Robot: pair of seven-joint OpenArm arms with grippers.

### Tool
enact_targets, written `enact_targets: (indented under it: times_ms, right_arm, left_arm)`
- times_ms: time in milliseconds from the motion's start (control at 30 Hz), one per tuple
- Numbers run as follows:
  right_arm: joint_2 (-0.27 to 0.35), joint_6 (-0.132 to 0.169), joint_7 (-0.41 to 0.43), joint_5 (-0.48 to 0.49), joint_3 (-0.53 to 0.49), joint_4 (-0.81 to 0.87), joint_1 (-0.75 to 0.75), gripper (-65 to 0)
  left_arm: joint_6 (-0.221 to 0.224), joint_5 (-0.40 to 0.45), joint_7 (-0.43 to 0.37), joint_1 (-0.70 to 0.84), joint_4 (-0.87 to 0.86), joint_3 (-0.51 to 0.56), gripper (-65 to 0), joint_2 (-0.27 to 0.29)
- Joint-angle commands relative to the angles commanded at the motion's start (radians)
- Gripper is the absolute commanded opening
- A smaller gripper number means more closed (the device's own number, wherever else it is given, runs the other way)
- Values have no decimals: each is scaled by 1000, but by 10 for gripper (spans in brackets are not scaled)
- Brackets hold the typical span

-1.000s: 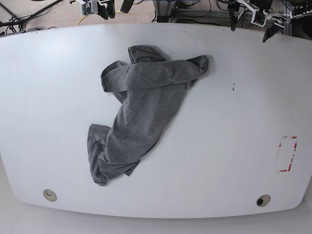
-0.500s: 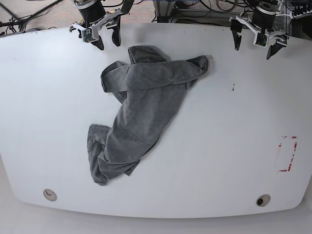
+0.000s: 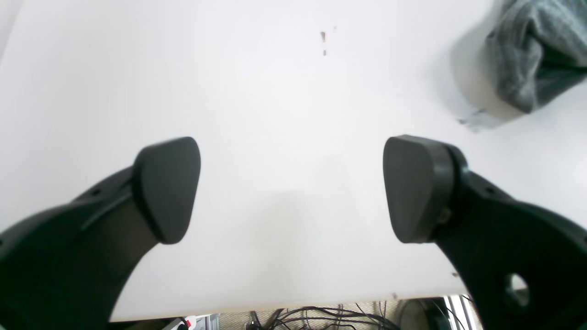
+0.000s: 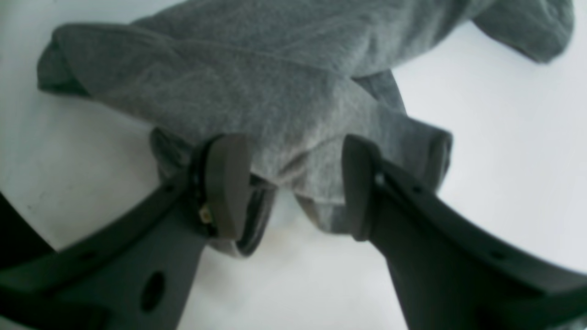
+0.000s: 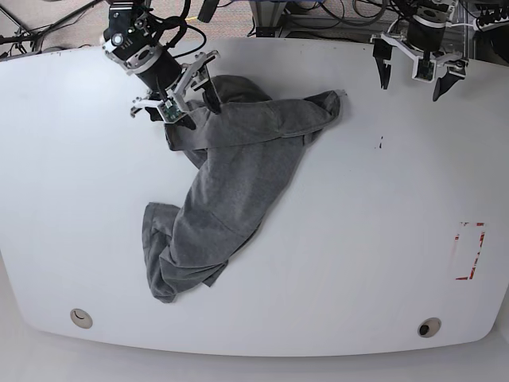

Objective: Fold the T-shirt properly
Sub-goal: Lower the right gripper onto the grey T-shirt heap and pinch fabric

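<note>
No readable text anywhere. T-shirt (image 5: 231,183) lies crumpled mid-table (image 5: 366,239), running diagonally. Right gripper (image 5: 184,99) sits at the shirt's upper-left edge, jaws wide, a fabric fold bunched between the fingers (image 4: 227,183), not clamped. Left gripper (image 5: 417,70) hangs over bare table right of the shirt, jaws wide, empty. Red marks (image 5: 469,251) far right of the shirt; two holes (image 5: 429,327) near the table's front edge.

No words, brands or numbers can be read in any view; the T-shirt (image 5: 231,175) is plain grey without print; at about 3 o'clock on the bench (image 5: 366,239) lies a red-edged rectangular mark (image 5: 468,251), too faint to show any letters.
</note>
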Motion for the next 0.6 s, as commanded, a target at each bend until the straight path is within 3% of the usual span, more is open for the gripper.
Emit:
enact_targets:
  times_ms: [433, 600]
  right_arm:
    - [94, 0, -307, 8, -281, -23, 285, -336]
    - [94, 0, -405, 8, -405, -94, 381, -336]
  left_arm:
    - [-2, 6, 0, 0, 0, -5, -57, 31]
    - [-2, 6, 0, 0, 0, -5, -57, 32]
